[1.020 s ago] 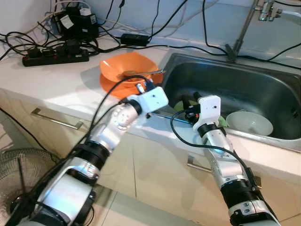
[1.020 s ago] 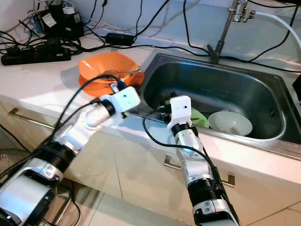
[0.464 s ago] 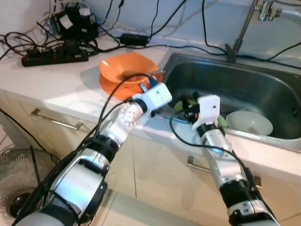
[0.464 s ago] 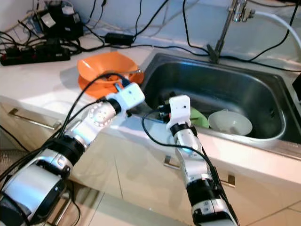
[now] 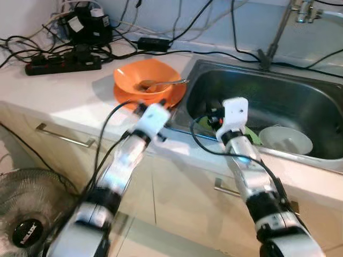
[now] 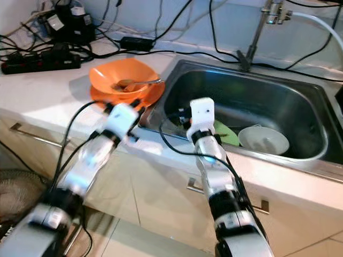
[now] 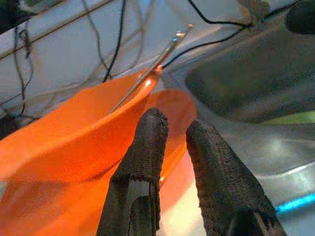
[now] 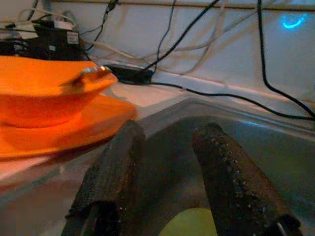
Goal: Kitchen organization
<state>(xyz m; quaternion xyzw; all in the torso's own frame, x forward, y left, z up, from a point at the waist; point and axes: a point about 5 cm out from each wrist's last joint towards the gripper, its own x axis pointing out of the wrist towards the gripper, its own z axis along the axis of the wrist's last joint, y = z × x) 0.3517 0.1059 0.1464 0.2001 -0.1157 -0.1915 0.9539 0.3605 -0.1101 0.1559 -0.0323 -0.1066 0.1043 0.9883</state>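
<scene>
One orange bowl (image 5: 146,78) sits on one orange plate (image 5: 172,97), just beside the sink (image 5: 300,104) on the bench, with one spoon (image 5: 167,83) inside. They look like light, stiff, slick plastic, so I'd grab the bowl's rim. Left gripper (image 7: 172,130) is narrowly parted and empty; right gripper (image 8: 170,137) is wider, over the sink.

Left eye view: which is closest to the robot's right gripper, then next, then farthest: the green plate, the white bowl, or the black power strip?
From the right gripper:
1. Green plate, in the sink just beneath it.
2. White bowl, in the sink, to its right.
3. Black power strip, far left on the counter.
</scene>
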